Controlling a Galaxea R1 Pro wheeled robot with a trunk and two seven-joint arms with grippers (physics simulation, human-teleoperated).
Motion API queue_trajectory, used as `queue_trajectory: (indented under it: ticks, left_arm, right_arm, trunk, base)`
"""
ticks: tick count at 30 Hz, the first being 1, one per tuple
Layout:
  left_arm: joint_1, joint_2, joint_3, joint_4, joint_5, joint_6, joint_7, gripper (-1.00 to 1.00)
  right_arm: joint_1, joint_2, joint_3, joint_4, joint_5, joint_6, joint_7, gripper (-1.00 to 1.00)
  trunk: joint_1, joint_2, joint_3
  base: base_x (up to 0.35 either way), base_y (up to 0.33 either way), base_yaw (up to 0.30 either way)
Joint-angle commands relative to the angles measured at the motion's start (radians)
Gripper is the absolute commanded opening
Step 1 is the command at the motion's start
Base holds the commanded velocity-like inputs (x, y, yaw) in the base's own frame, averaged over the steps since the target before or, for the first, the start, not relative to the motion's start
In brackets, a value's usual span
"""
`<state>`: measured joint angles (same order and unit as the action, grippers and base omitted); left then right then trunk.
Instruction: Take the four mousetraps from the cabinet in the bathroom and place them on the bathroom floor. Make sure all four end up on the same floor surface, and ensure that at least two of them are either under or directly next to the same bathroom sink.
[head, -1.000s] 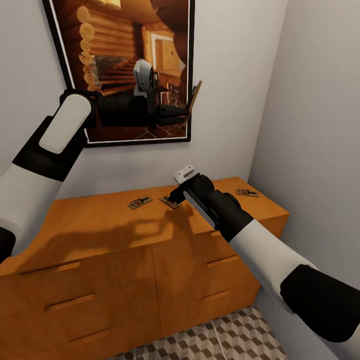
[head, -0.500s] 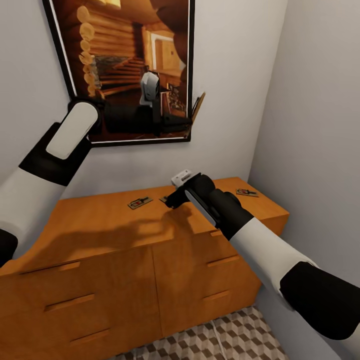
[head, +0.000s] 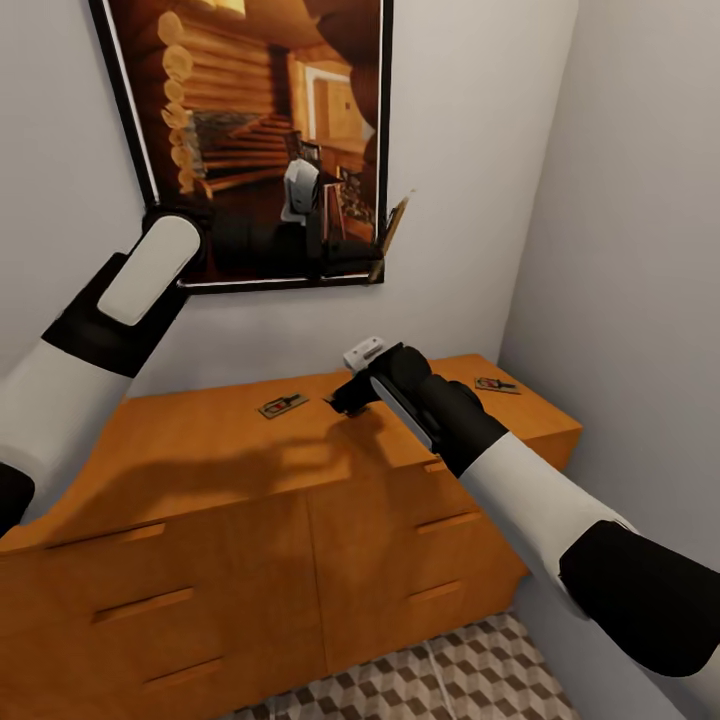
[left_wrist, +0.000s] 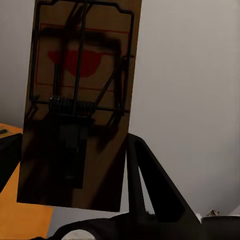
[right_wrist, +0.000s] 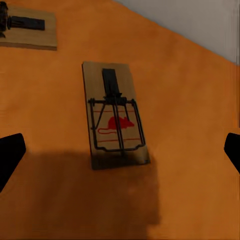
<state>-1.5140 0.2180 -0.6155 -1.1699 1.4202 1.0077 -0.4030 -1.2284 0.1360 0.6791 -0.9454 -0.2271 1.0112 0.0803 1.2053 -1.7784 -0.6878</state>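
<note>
Head view: the right gripper (head: 345, 398) hangs low over a mousetrap on the orange cabinet (head: 200, 450), ready to pick; two other traps (head: 282, 405) lie beside. Left wrist view: the left gripper's fingers (left_wrist: 150, 185) clamp a mousetrap (left_wrist: 80, 100), raised clear. Right wrist view: spread fingertips (right_wrist: 11, 152) straddle the target mousetrap (right_wrist: 116, 115).

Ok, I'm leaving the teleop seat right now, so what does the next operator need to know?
Left gripper: shut on the first mousetrap, held up in front of the wall picture.
Right gripper: open over the second mousetrap on the cabinet top, not yet gripping.
Third mousetrap lies to that gripper's left, fourth mousetrap near the cabinet's right end.
Done: one trap in hand; none on the bathroom floor.
Left: grasp the second, set both down by the sink, return for two.
</note>
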Motion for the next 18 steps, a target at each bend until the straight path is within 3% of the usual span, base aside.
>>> queue_trajectory:
  ticks: [1,5,12,18]
  left_arm:
    - [0.005,0.001,-0.002,0.006,-0.007,-0.006,-0.011,-1.0]
    - [0.027,-0.001,0.001,0.006,-0.008,-0.009,-0.011,-1.0]
    - [0.054,-0.002,0.041,-0.015,0.013,-0.012,-0.013,-1.0]
    - [0.056,-0.003,0.074,-0.018,0.015,-0.012,-0.013,-1.0]
  right_arm:
    - [-0.001,0.0,-0.001,0.0,0.003,0.004,0.002,1.0]
    - [-0.004,-0.001,-0.008,0.006,0.003,0.004,0.003,1.0]
    - [-0.006,-0.002,-0.016,0.012,0.003,0.004,0.004,1.0]
    - [-0.006,-0.001,-0.018,0.016,0.002,0.005,0.004,1.0]
  trunk:
    - [0.0,-0.001,-0.001]
    - [0.0,-0.001,-0.001]
    - [0.0,-0.001,-0.001]
    - [0.0,-0.001,-0.001]
  base:
    - [0.0,0.19,0.0]
    - [0.0,0.165,0.0]
    - [0.003,0.053,0.0]
    - [0.069,0.21,0.0]
